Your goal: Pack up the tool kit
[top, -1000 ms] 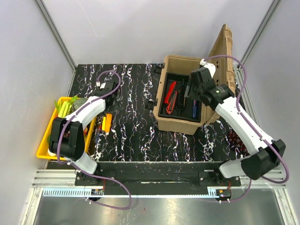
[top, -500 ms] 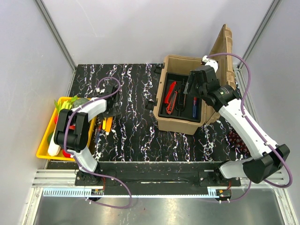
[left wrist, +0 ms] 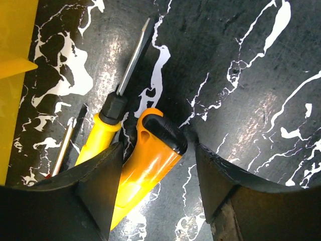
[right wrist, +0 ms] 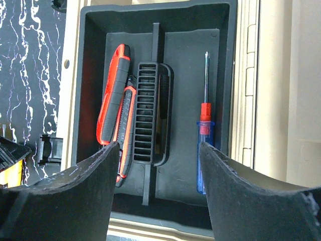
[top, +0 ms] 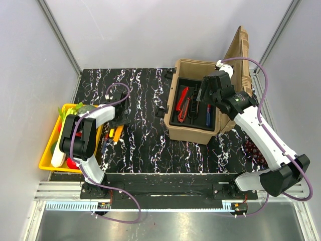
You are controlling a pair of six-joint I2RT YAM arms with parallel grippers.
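A tan toolbox [top: 193,131] stands at the far right corner of the black, white-veined table [top: 145,95], its lid [top: 239,52] thrown back and standing upright along the right edge. The black inner tray [right wrist: 185,60] sits in the box. Two red-and-black tools [right wrist: 113,95] lie side by side in its left compartment. A blue-handled screwdriver [right wrist: 203,145] lies alone in the right compartment, tip pointing to the far side. A slotted carry grip [right wrist: 148,110] runs between the two compartments. The right gripper [right wrist: 159,150] hangs above the tray with its fingers spread wide and nothing between them. Near the table's left edge, just beside a yellow tray [top: 50,150] of greens [top: 70,111], the left gripper [left wrist: 158,150] is down at the tabletop. Its fingers [left wrist: 100,186] are parted and straddle an orange-handled tool [left wrist: 150,165] with a black end cap. A sliver of table shows between the cap and the right-hand finger, so the tool is flanked, not clamped. A yellow-handled screwdriver [left wrist: 103,135] lies touching the orange tool on the yellow tray's side, its shaft angled toward the far edge. A thinner metal shaft [left wrist: 62,150] lies near it, closer to the yellow tray.
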